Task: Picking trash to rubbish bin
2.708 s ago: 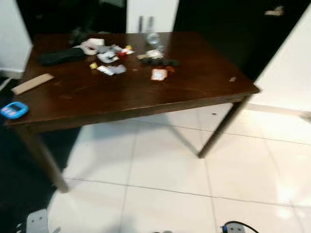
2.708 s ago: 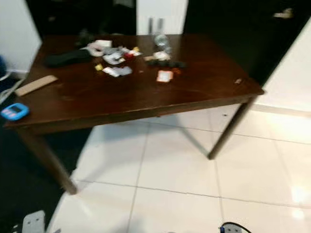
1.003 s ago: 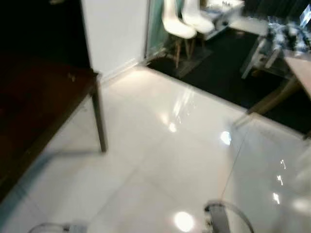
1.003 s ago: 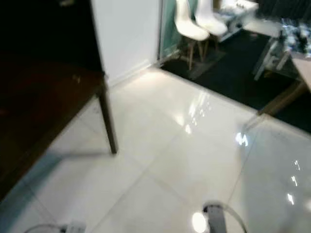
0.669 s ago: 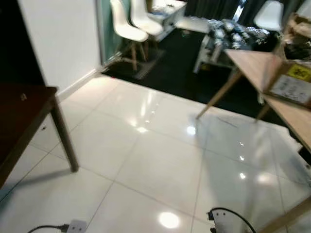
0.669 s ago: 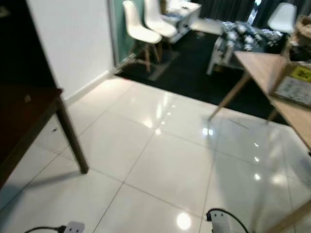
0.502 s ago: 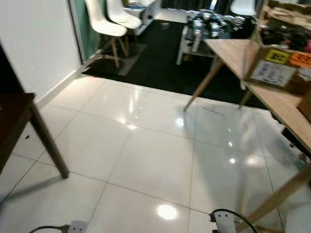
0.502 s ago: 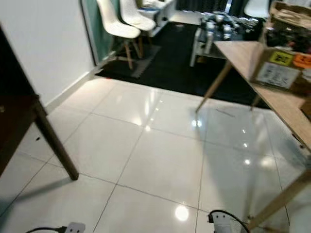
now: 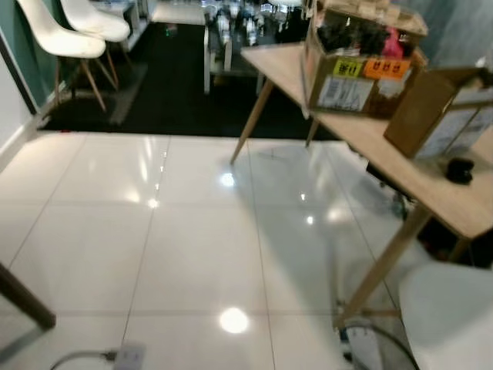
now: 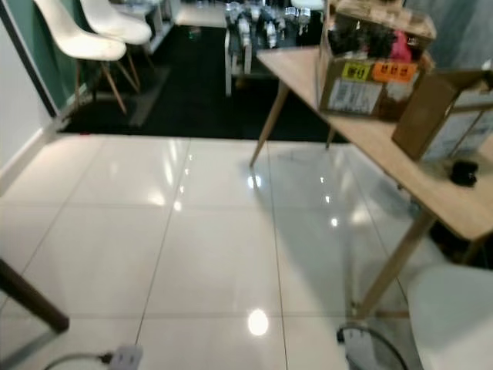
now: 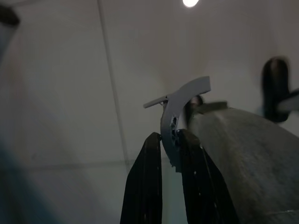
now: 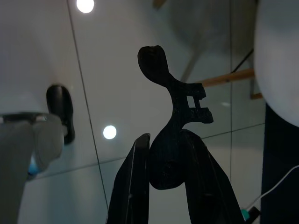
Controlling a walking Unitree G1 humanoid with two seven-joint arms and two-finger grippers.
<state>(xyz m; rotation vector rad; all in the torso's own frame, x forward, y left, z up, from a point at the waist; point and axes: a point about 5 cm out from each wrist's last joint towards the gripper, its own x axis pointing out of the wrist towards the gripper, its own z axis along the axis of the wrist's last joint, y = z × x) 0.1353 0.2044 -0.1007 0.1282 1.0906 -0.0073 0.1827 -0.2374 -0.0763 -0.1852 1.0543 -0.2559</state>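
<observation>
In the left wrist view, my left gripper (image 11: 169, 138) is shut on a thin, curved grey plastic scrap (image 11: 180, 100) that sticks out past the fingertips, above the pale tiled floor. In the right wrist view, my right gripper (image 12: 166, 140) is shut on an irregular black plastic piece (image 12: 173, 107) with a rounded end and small cut-outs. Both arms hang low over the tiles.
A light wooden table (image 9: 362, 127) on the right carries cardboard boxes (image 9: 358, 65). A white rounded object (image 9: 451, 316) sits at the near right. White chairs (image 9: 65, 38) stand on a dark rug at the far left. A dark table leg (image 10: 31, 297) and part of my left arm show near left.
The whole picture has swung to the right: the dark table with its litter has left the view, and the light wooden table with boxes has come in.
</observation>
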